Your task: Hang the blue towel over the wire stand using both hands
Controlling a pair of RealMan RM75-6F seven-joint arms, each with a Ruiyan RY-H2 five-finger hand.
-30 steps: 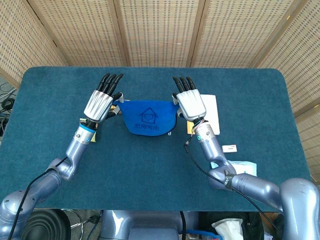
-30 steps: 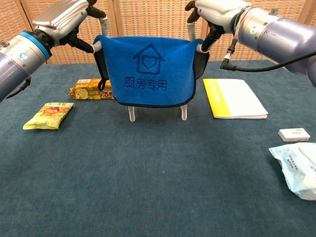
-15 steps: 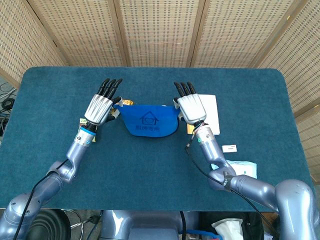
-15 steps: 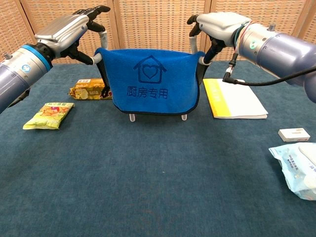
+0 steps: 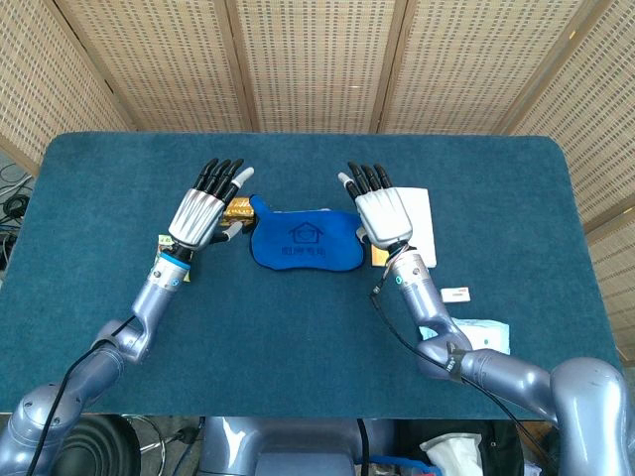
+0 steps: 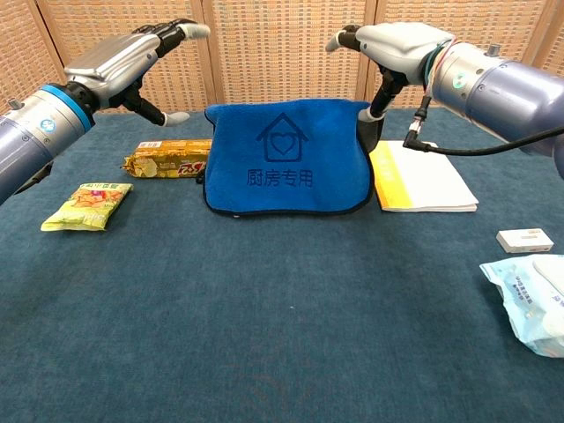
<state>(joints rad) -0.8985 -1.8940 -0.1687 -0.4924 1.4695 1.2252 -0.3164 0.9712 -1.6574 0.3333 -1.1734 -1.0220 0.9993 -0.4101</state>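
The blue towel [image 6: 286, 159] with a house-and-heart print hangs in the middle of the table, seen from above as a flat blue shape [image 5: 303, 238]. It covers the wire stand entirely; no wire or feet show. My left hand [image 6: 132, 62] [image 5: 203, 203] hovers to the towel's upper left with fingers spread, holding nothing and clear of the cloth. My right hand [image 6: 397, 40] [image 5: 382, 208] is above the towel's right top corner, fingers spread. Its thumb reaches down close to that corner; whether it touches is unclear.
A brown snack bar [image 6: 167, 159] lies just left of the towel and a yellow-green packet [image 6: 88, 204] further left. A yellow-edged booklet [image 6: 419, 176] lies right of the towel. A small white box [image 6: 525, 240] and a wipes pack [image 6: 529, 300] sit at the right edge.
The towel has come down lower and now hides the stand's feet. Both hands have let go of its top corners, and the left hand has stayed roughly where it was.
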